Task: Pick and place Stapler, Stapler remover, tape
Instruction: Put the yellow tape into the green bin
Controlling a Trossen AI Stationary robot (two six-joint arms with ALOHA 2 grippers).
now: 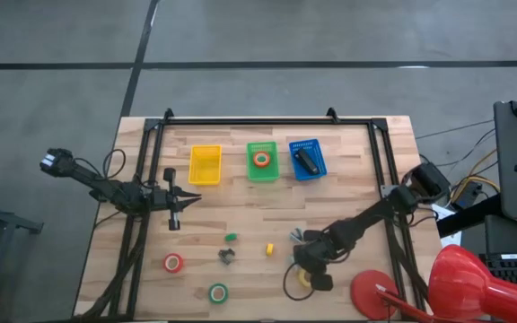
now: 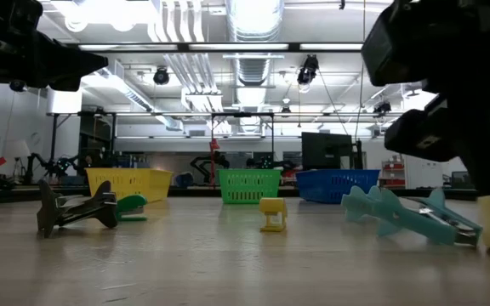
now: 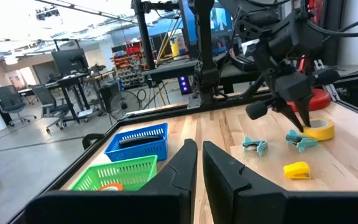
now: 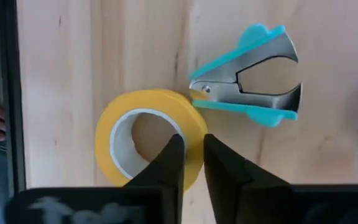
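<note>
On my right wrist view, the right gripper [image 4: 193,155] has its two fingers drawn nearly together over the wall of the yellow tape [image 4: 149,138], one finger inside the ring and one outside, so I read it as clamped on the roll. A teal staple remover [image 4: 253,78] lies on the bench just beside that roll, its hinge end touching or almost touching it. From above, the right gripper [image 1: 310,269] sits low near the front right of the bench [image 1: 240,215], with the red tape [image 1: 173,263] and the green tape [image 1: 217,292] well apart from it toward the front left.

Mid-bench I see a dark staple remover [image 1: 226,257], a small green piece [image 1: 231,237] and a small yellow piece [image 1: 269,249]; what the two small pieces are I cannot tell.

The left gripper [image 1: 175,213] hangs above the bench's left side, fingers together and holding nothing, short of the baskets.

At the far edge stand three baskets in a row: the yellow basket [image 1: 205,165], the green basket [image 1: 262,161] with the orange-red tape [image 1: 261,159] inside, and the blue basket [image 1: 308,159] with the stapler [image 1: 305,160] lying in it.
</note>
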